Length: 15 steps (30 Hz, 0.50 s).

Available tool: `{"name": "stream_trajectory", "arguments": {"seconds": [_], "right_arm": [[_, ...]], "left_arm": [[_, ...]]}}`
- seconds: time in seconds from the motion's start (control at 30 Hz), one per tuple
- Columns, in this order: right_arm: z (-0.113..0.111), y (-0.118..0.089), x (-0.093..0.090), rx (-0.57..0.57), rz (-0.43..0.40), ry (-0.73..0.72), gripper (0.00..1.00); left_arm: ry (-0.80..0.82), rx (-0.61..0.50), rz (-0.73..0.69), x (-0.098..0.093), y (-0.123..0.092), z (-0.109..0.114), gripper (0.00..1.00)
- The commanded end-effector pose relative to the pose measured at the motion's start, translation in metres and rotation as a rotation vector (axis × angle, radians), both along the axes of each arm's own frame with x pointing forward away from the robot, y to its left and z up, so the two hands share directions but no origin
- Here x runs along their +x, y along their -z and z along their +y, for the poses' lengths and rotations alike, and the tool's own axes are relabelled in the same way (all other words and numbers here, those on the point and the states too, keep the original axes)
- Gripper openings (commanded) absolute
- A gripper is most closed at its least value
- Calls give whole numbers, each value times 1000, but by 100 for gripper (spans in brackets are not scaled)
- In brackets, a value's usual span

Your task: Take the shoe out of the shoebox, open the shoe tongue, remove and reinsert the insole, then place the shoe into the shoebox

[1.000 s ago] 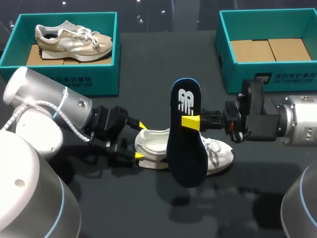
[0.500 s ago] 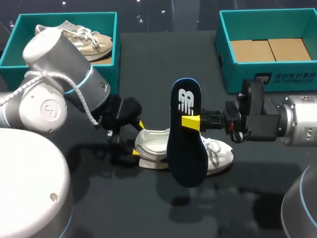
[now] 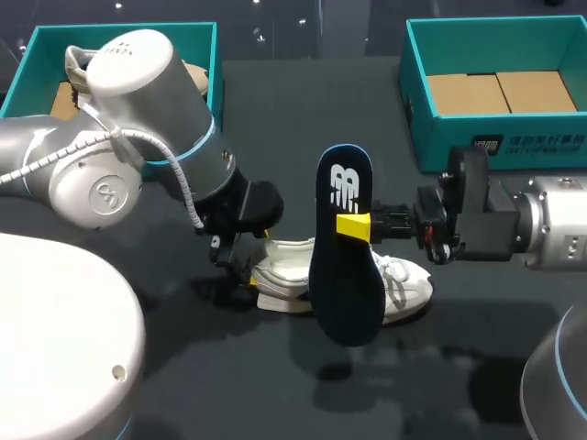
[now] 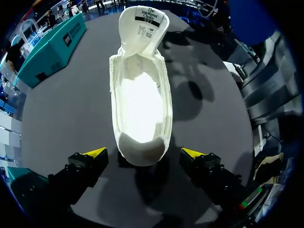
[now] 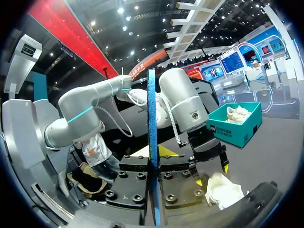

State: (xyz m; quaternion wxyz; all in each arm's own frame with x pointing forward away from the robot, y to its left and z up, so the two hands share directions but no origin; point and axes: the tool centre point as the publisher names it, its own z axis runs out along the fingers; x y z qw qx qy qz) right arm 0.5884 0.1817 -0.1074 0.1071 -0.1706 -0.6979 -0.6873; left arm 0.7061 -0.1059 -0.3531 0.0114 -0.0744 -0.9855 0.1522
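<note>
Inspecting the table (image 3: 275,385), the examiner found the shoe (image 3: 404,286) out of its box and lying between the two arms, heel toward the left arm. The tongue (image 4: 142,23) was folded forward over the toe, and the inside of the shoe showed bare and white. The insole (image 3: 344,247) was out. It stood upright over the middle of the shoe, pinched between the fingers of the right gripper (image 3: 353,226).

The left gripper (image 4: 143,152) was at the heel with its fingers spread. One lay to each side of the heel, and neither appeared to touch it.

Three steps were judged complete: the shoe taken out, the tongue opened and the insole removed. Two were outstanding: putting the insole back and returning the shoe to a box. The right box (image 3: 417,137) held only its cardboard floor and seemed the likely destination. The left box (image 3: 55,29) already held another shoe, partly hidden by the left arm.
</note>
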Motion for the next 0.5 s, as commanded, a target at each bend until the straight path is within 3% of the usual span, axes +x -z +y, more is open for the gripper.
{"name": "stream_trajectory", "arguments": {"seconds": [0.03, 0.5], "right_arm": [[1, 1, -2, -1, 0, 3, 0], [1, 1, -2, -1, 0, 3, 0]], "left_arm": [[0, 27, -4, 0, -2, -1, 100], [-8, 149, -22, 0, -3, -6, 100]]}}
